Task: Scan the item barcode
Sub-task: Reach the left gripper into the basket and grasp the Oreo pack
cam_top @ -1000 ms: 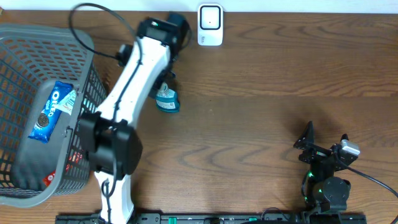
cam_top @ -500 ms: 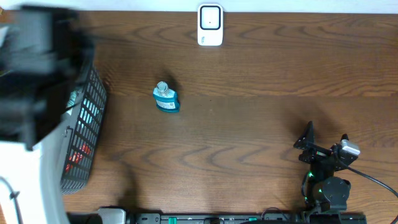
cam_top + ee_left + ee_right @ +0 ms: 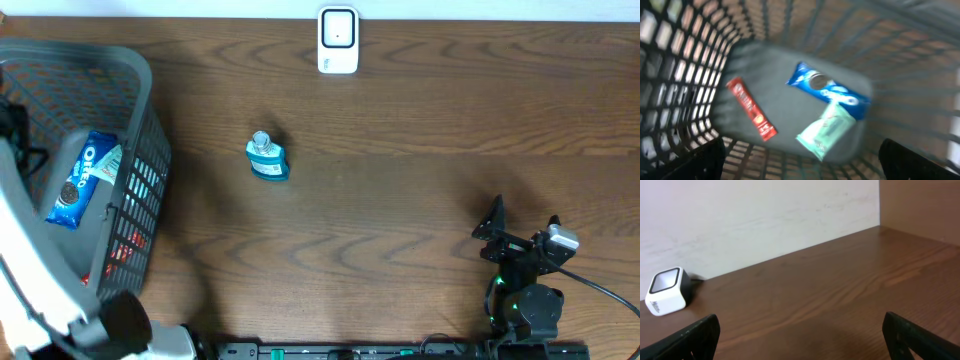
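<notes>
The Oreo pack [image 3: 827, 90] lies in the basket [image 3: 140, 90] at the desk's left edge. Our left claw [image 3: 802, 160] hangs over it, released and empty; our right claw [image 3: 800, 335] is released too. We judge picking is in hand: descend, grasp it, then face its barcode to the scanner [image 3: 338, 40] at the far edge.

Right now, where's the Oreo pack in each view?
Overhead: Oreo pack at far left, inside the basket.
Left wrist: centre frame, on the basket floor beside a pale green packet.
Right wrist: not in view.
Shared landmark: the basket's gray mesh wall, in overhead and left wrist.
</notes>
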Controlling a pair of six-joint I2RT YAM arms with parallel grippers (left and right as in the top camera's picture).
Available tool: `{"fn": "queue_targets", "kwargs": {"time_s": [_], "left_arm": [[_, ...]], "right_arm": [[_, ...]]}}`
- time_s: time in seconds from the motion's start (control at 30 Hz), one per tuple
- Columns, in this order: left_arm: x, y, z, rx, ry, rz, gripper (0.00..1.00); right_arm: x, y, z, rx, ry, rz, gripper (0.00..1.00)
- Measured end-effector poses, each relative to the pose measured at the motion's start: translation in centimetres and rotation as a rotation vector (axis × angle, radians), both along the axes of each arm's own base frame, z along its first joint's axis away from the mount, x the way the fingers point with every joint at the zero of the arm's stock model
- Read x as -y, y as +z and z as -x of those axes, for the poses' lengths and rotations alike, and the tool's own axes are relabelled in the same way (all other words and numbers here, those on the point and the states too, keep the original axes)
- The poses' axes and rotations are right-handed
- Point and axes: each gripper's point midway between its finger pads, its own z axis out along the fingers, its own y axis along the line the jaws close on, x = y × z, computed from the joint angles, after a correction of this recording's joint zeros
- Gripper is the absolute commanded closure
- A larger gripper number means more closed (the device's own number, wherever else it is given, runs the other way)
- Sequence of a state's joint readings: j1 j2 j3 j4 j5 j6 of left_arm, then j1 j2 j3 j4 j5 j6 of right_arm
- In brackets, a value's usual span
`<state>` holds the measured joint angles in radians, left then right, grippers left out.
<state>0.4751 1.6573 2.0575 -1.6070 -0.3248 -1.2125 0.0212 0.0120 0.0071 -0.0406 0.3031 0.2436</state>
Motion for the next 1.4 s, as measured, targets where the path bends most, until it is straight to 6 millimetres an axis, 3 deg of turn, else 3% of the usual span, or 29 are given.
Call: {"fn": "queue_targets", "kwargs": {"time_s": [0.27, 0.53, 0.8, 0.93, 1.0, 1.07, 1.13, 1.17, 1.4], "left_arm": [[-1.7, -9.1, -4.3, -0.001, 0.196, 0.084, 0.01], [-3.3, -16.7, -7.5, -0.024, 0.246, 0.107, 0.01], [-4.3, -24.1, -9.4, -0.103, 0.257, 0.136, 0.01], [-4.6, -26.5, -9.8, -0.128, 0.261, 0.141, 0.0], [-4.7, -26.8, -9.8, -0.131, 0.264, 0.137, 0.06], [-4.8, -26.9, -9.8, -0.132, 0.266, 0.135, 0.24], [-4.9, -27.1, -9.8, -0.135, 0.277, 0.129, 0.76], [-4.9, -27.1, -9.7, -0.14, 0.273, 0.126, 0.92], [-4.9, -27.0, -8.7, -0.204, 0.239, 0.122, 0.93]], "right_arm": [[0.0, 0.0, 0.0, 0.0, 0.0, 0.0, 0.01], [0.0, 0.0, 0.0, 0.0, 0.0, 0.0, 0.01], [0.0, 0.0, 0.0, 0.0, 0.0, 0.0, 0.01], [0.0, 0.0, 0.0, 0.0, 0.0, 0.0, 0.01], [0.0, 0.0, 0.0, 0.0, 0.0, 0.0, 0.01], [0.0, 0.0, 0.0, 0.0, 0.0, 0.0, 0.01], [0.0, 0.0, 0.0, 0.0, 0.0, 0.0, 0.01], [0.0, 0.0, 0.0, 0.0, 0.0, 0.0, 0.01], [0.0, 0.0, 0.0, 0.0, 0.0, 0.0, 0.01]]}}
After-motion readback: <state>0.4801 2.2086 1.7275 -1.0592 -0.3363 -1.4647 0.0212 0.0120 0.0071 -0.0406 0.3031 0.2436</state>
